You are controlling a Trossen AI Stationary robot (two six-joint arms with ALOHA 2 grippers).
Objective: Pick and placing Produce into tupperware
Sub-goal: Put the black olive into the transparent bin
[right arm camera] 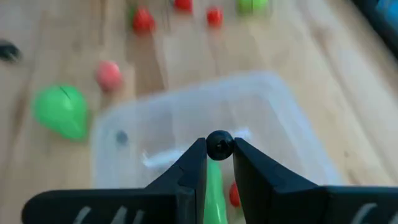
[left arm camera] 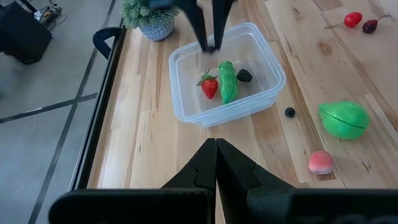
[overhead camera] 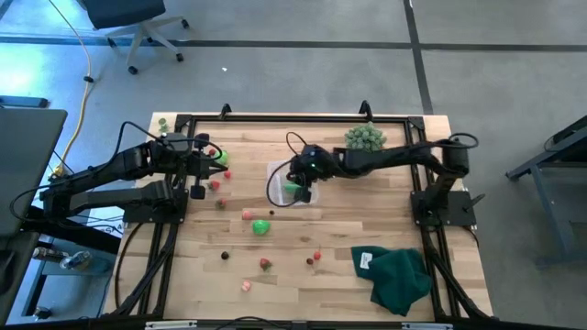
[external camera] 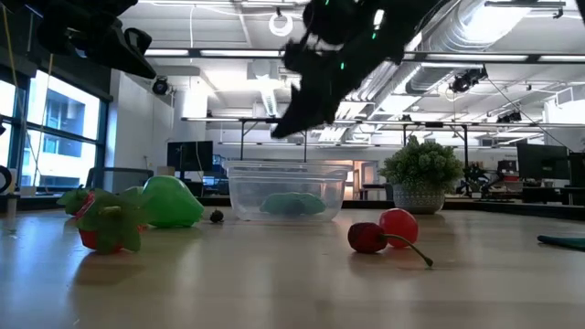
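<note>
The clear tupperware [overhead camera: 286, 186] stands mid-table and holds a strawberry [left arm camera: 209, 86], a green pod [left arm camera: 227, 81] and a dark berry [left arm camera: 244, 75]. My right gripper [right arm camera: 219, 149] hangs over the tupperware [right arm camera: 205, 118], shut on a small dark round berry [right arm camera: 219, 144]; it also shows in the low view [external camera: 306, 100] above the tupperware's rim [external camera: 288, 168]. My left gripper [left arm camera: 216, 163] waits shut and empty at the table's left side, pointing at the tupperware [left arm camera: 227, 71]. Loose produce lies on the wood: a green piece [left arm camera: 344, 119], a pink one [left arm camera: 321, 163], two cherries [external camera: 384, 230]. My right gripper pinches the small dark berry [right arm camera: 219, 144] between its two fingertips, one on either side. The fingers slant down from the table's right side. The berry is lifted clear, above the tupperware's inside.
A bushy grey-green plant [overhead camera: 364, 137] stands at the far edge behind the tupperware. A dark green cloth [overhead camera: 396, 275] lies at the near right. More small produce lies between the tupperware and the near edge [overhead camera: 261, 226], and by my left arm [overhead camera: 218, 174].
</note>
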